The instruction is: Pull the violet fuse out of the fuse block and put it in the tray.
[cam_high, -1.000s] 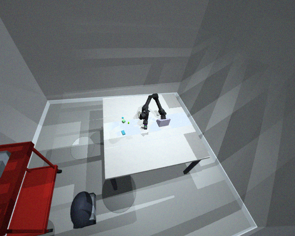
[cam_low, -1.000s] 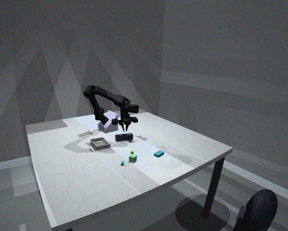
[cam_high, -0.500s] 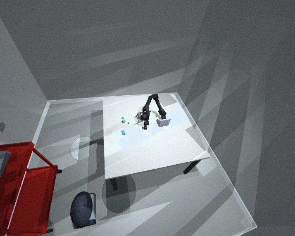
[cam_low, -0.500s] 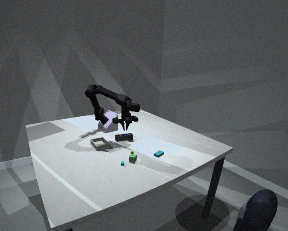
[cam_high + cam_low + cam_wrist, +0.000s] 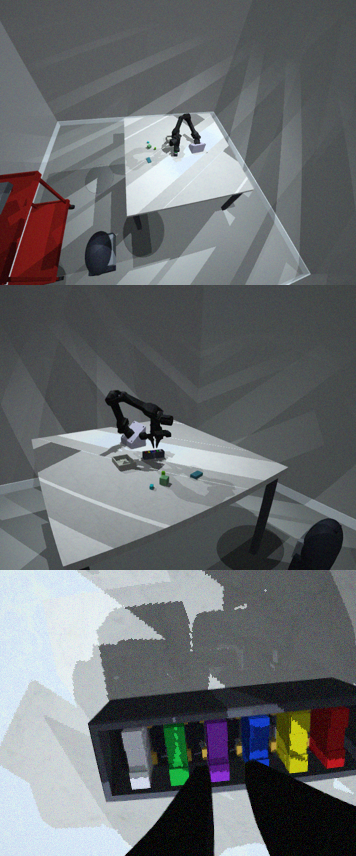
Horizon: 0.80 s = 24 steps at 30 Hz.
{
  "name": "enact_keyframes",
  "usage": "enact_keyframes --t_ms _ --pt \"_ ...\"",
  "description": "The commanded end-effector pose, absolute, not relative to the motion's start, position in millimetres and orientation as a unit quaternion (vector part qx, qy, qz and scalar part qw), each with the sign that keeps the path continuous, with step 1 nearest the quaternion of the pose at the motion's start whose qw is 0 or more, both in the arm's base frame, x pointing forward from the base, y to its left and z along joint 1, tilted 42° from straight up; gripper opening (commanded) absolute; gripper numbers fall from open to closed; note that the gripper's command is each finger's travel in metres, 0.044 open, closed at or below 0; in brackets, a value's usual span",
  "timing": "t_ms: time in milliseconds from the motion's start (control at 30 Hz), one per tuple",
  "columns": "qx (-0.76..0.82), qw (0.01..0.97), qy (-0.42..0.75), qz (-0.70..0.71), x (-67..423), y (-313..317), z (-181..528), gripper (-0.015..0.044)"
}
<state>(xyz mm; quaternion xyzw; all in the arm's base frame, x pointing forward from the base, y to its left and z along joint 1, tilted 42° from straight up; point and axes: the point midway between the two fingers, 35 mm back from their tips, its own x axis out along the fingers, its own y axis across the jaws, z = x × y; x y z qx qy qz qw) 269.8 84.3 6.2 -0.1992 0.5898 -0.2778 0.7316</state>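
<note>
The dark fuse block [image 5: 187, 702] [image 5: 152, 454] stands on the table and holds a row of upright fuses: white [image 5: 136, 755], green [image 5: 177, 753], violet [image 5: 217, 749], blue [image 5: 255, 737], yellow [image 5: 294, 737] and red [image 5: 330, 734]. My gripper [image 5: 225, 774] [image 5: 154, 446] [image 5: 175, 152] points down a little above the block, over the violet and blue fuses. Its fingers stand a narrow gap apart with nothing between them and touch nothing. The grey tray [image 5: 118, 463] lies empty to the left of the block in the exterior view.
The arm's lilac base [image 5: 135, 433] [image 5: 197, 147] stands behind the block. A green cube [image 5: 163, 480], a tiny green piece [image 5: 163, 473], a small teal cube [image 5: 151, 487] and a teal block [image 5: 196, 474] lie nearer the table's front.
</note>
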Motion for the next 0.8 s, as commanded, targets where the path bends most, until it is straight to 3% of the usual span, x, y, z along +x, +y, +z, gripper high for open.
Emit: enact_keyframes --t_ms 0,767 --pt "-0.204 0.73 0.591 -0.278 269.5 80.2 1.1 0.0069" --pt "-0.204 0.73 0.59 -0.278 270.9 72.0 -8.5 0.0069"
